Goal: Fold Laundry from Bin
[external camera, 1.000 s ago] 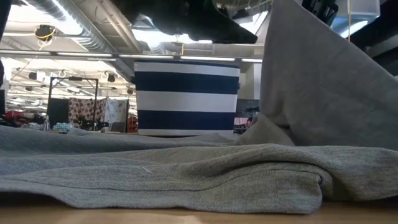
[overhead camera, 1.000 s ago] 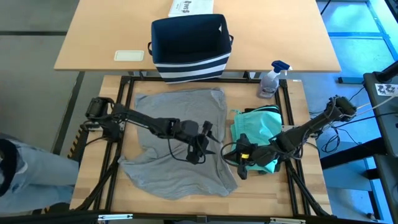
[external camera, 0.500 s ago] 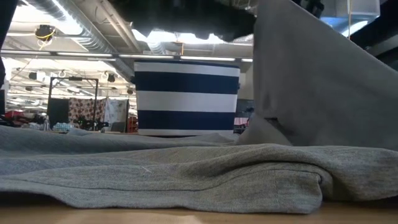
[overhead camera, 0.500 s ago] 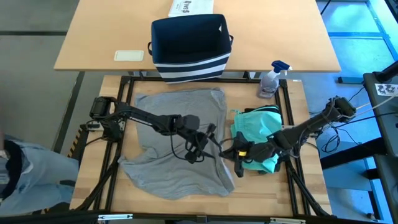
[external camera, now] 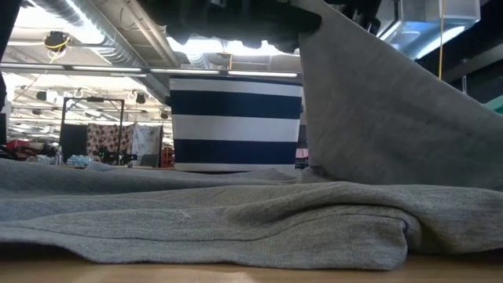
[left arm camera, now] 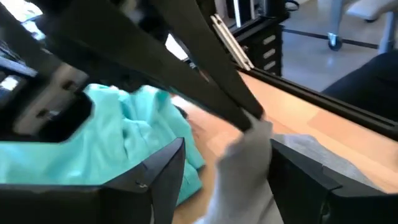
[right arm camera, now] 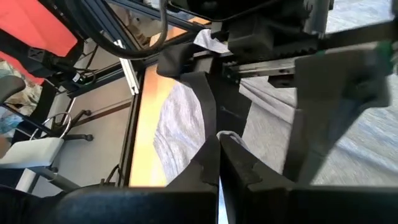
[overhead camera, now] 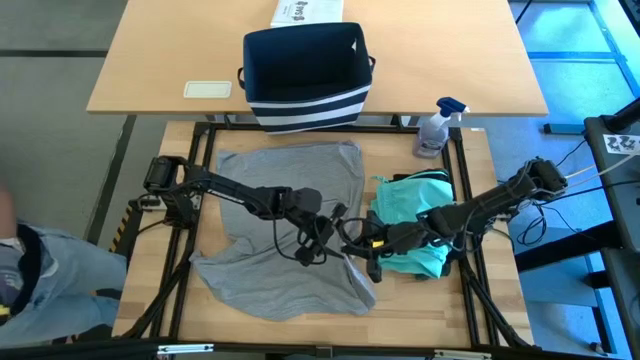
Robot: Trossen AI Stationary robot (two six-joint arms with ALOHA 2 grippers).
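Reaching in from the table's left edge, elbow bent, the left gripper [overhead camera: 322,240] well above the table near the table's middle, its 2 fingers [left arm camera: 163,174] spread apart. Stretching in from the right side, forearm nearly level, the right gripper [overhead camera: 366,250] just beside the left one, fingers [right arm camera: 211,163] pressed together.

The right gripper [overhead camera: 362,262], pinched on the lifted right edge of the large grey cotton T-shirt [overhead camera: 270,190], has slid leftward off the crumpled teal garment [overhead camera: 415,205], closing in on the left gripper [overhead camera: 322,243], whose fingers narrowed slightly.
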